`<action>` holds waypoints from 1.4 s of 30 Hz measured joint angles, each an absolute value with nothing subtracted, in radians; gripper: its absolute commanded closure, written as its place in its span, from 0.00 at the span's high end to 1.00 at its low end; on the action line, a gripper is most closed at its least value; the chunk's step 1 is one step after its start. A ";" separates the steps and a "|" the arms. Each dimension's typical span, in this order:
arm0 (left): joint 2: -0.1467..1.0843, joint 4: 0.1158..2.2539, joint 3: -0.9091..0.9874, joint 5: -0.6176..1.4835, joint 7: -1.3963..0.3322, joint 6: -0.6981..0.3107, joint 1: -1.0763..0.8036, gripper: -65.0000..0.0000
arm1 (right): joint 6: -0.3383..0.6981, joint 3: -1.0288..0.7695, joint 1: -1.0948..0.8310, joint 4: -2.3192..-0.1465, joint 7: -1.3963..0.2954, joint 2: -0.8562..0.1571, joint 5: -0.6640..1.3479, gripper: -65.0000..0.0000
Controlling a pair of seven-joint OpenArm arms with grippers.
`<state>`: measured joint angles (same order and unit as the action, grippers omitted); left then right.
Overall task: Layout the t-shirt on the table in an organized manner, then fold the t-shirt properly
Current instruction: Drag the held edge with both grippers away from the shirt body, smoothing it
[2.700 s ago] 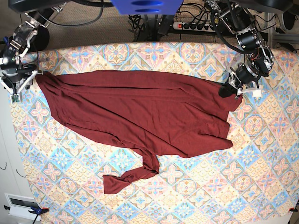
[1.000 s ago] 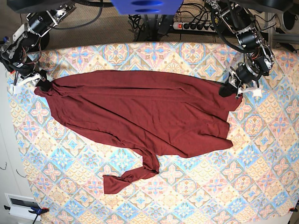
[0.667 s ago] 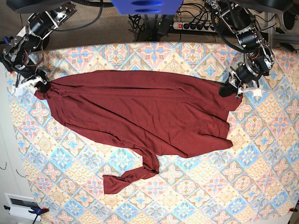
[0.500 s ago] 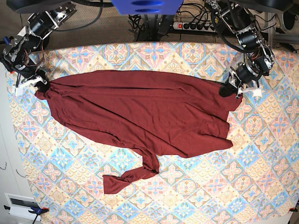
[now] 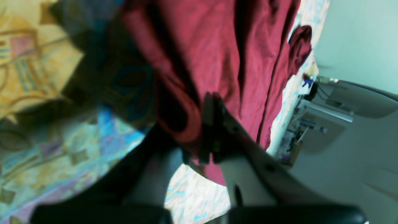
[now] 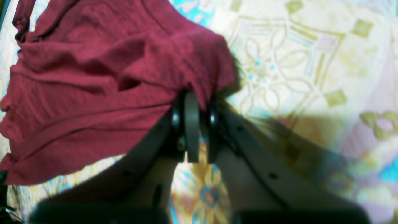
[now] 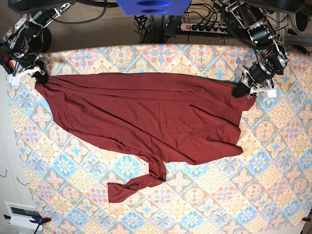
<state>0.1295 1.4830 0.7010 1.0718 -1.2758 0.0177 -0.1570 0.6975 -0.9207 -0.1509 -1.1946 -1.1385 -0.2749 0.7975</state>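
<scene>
Fingers [image 6: 192, 124] of right gripper [image 6: 199, 109]: pinched on a corner of the t-shirt [image 7: 146, 117]. Left gripper [image 5: 199, 137]: jaws clamped on the opposite corner. T-shirt: spread between both grippers across the table [image 7: 273, 185], one sleeve twisted toward the near side.

Up close, the left gripper [image 5: 199, 146] is a dark blur, and the shirt [image 5: 217, 62] bunched in it hides where its tips meet. The tablecloth [image 5: 37, 77] beside it is smeared out of focus. Under the right gripper [image 6: 196, 124], the shirt's edge covers the fingertips [image 6: 191, 102], and the cloth runs off the picture's left edge. The far cloth is hazy.
</scene>
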 measured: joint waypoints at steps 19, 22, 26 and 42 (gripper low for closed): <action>0.200 1.539 0.777 1.205 -1.299 0.014 -0.293 0.00 | 0.696 -0.960 -0.278 -1.327 -1.201 -0.268 0.869 0.03; 0.216 1.539 0.793 1.214 -1.298 0.013 -0.312 0.00 | 0.702 -0.960 -0.286 -1.328 -1.198 -0.270 0.891 0.03; 0.221 1.541 0.822 1.221 -1.299 0.011 -0.342 0.00 | 0.702 -0.958 -0.308 -1.328 -1.245 -0.268 0.886 0.03; 0.183 1.540 0.820 1.153 -1.291 0.017 -0.329 0.00 | 0.702 -0.957 -0.305 -1.327 -1.246 -0.269 0.876 0.07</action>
<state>0.1825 1.5398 0.8204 1.1526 -1.2911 0.0174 -0.3290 0.7017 -0.9573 -0.3050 -1.3270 -1.2457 -0.2687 0.8761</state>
